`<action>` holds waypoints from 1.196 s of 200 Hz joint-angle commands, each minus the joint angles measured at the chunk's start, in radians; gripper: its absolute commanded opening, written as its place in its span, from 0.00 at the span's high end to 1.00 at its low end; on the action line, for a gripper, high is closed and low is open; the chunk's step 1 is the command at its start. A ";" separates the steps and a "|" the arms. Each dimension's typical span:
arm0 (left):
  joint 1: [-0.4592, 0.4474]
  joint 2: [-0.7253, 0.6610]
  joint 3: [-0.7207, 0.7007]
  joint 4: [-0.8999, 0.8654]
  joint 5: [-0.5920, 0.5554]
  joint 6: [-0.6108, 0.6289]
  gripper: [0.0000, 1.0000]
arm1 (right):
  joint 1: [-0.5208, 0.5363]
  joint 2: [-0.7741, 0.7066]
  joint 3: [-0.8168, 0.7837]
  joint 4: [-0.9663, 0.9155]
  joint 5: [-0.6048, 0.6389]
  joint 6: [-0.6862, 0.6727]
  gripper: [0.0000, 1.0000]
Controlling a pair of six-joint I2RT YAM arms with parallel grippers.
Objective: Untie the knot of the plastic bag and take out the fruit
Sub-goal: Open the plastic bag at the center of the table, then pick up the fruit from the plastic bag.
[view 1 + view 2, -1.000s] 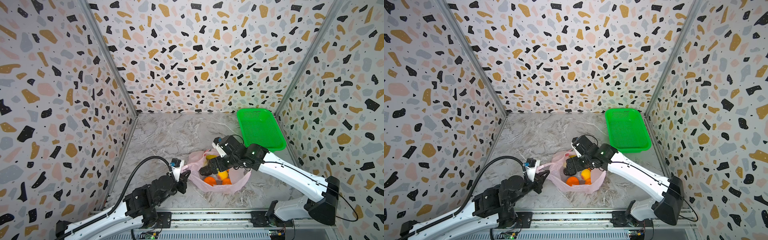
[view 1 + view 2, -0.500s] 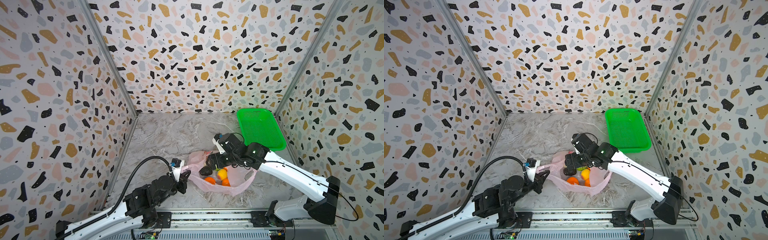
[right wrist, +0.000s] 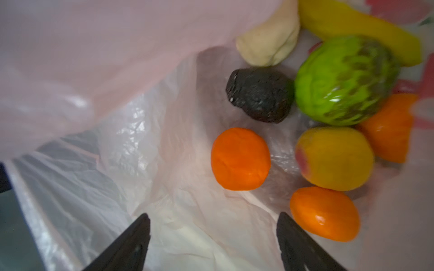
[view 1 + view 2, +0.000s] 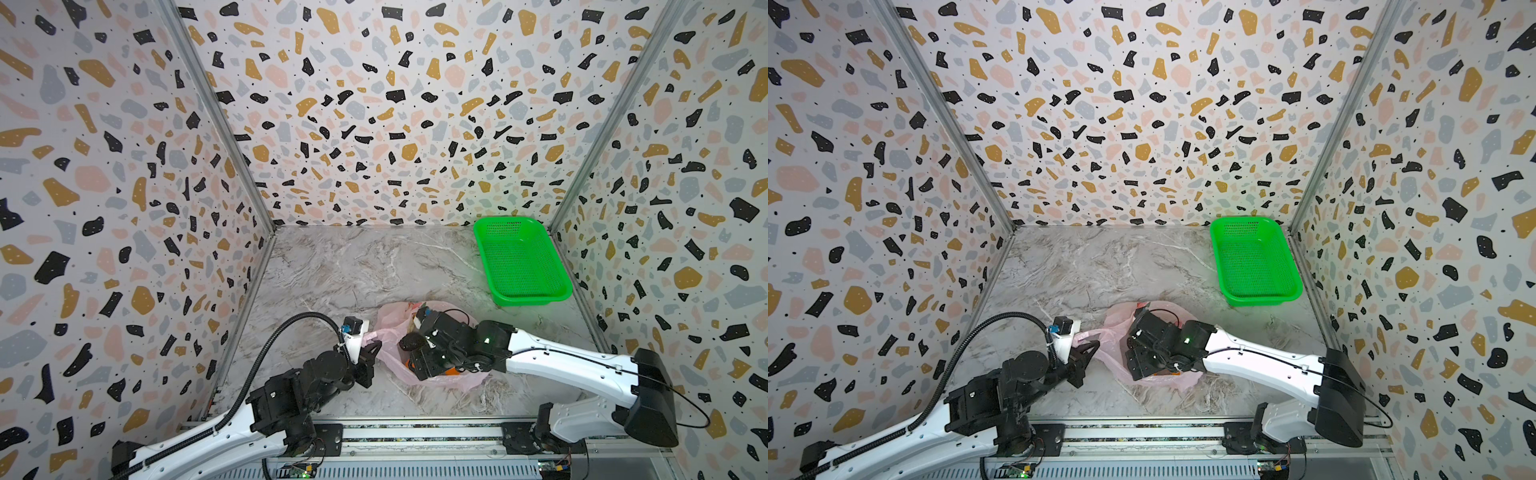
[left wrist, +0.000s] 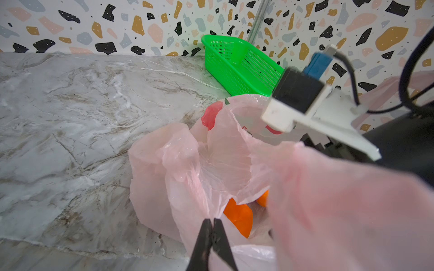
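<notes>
Pink plastic bag [image 4: 388,328] lies on the marble bench [image 4: 353,266], low and centre in both top views, its mouth gaping. At lower middle of its wrist view the left tool [image 5: 212,223], tips pressed together, pinches the bag's rim, apparently to keep the mouth lifted for the other arm. Inside, the right tool [image 3: 213,215] is spread wide, holding nothing, aimed at the fruit [image 3: 240,159]: eight pieces, namely three tangerines [image 3: 325,213], one banana [image 3: 359,28], one green fruit [image 3: 345,79], one avocado [image 3: 260,93], one yellow-red fruit [image 3: 334,158] and one pale bumpy piece [image 3: 267,44]. One green basket [image 4: 521,262] waits at right, probably to receive them.
</notes>
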 commanded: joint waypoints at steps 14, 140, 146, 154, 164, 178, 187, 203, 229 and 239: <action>-0.005 0.001 0.003 0.028 -0.005 -0.004 1.00 | 0.084 0.083 -0.032 0.004 -0.051 -0.039 0.08; -0.008 0.010 -0.017 0.043 0.058 -0.009 1.00 | -0.023 0.095 -0.029 0.114 0.021 -0.117 0.05; -0.007 0.011 -0.017 0.043 0.057 -0.009 1.00 | -0.024 0.105 -0.025 0.120 0.013 -0.125 0.05; -0.007 0.010 -0.019 0.043 0.057 -0.011 1.00 | -0.024 0.118 -0.020 0.126 0.005 -0.132 0.05; -0.007 0.010 -0.019 0.042 0.056 -0.012 1.00 | -0.023 0.136 -0.016 0.132 0.003 -0.138 0.05; -0.007 0.010 -0.020 0.043 0.054 -0.014 1.00 | -0.024 0.166 -0.016 0.140 -0.001 -0.148 0.05; -0.007 0.009 -0.020 0.043 0.052 -0.014 1.00 | -0.022 0.188 -0.016 0.140 -0.003 -0.156 0.05; -0.008 0.009 -0.019 0.040 0.050 -0.013 1.00 | -0.016 0.213 -0.028 0.152 0.007 -0.160 0.05; -0.007 0.002 -0.022 0.038 0.042 -0.017 1.00 | -0.013 0.232 -0.048 0.197 0.029 -0.166 0.07; -0.007 0.000 -0.021 0.038 0.041 -0.016 1.00 | -0.015 0.245 -0.045 0.203 0.042 -0.171 0.07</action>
